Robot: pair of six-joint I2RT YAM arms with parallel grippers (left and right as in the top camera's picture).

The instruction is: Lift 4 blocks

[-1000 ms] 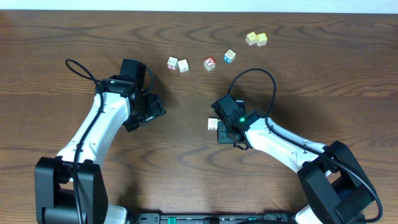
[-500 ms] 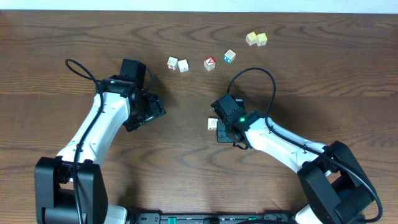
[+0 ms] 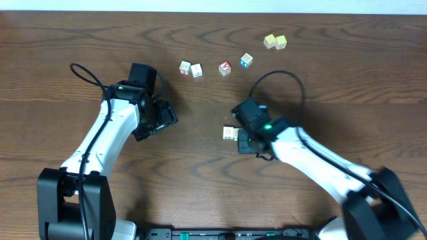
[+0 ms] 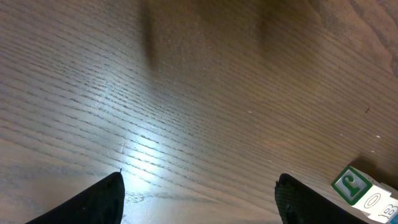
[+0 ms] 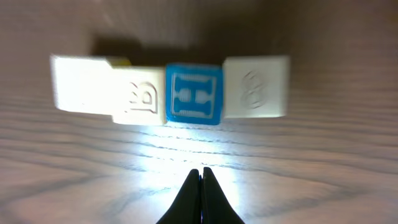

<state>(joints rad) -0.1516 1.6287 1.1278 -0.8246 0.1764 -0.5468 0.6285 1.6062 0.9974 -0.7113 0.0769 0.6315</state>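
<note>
Table (image 3: pixel 80 27): brown wood, far edge along the top, bare room between the arms.
Left gripper (image 4: pixel 202 194): jaws wide apart, nothing between them.
Right gripper (image 5: pixel 200 177): jaws closed, empty; near block (image 3: pixel 230 133) just ahead of the tips, apart.
Near block: blue H top, blurred.
Far row: white block (image 3: pixel 185 67), second white block (image 3: pixel 196 70), red block, blue block (image 3: pixel 247 61), near the far edge.

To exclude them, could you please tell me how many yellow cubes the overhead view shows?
2: one yellow cube beside a second yellow cube, far right; others may be hidden.
</note>
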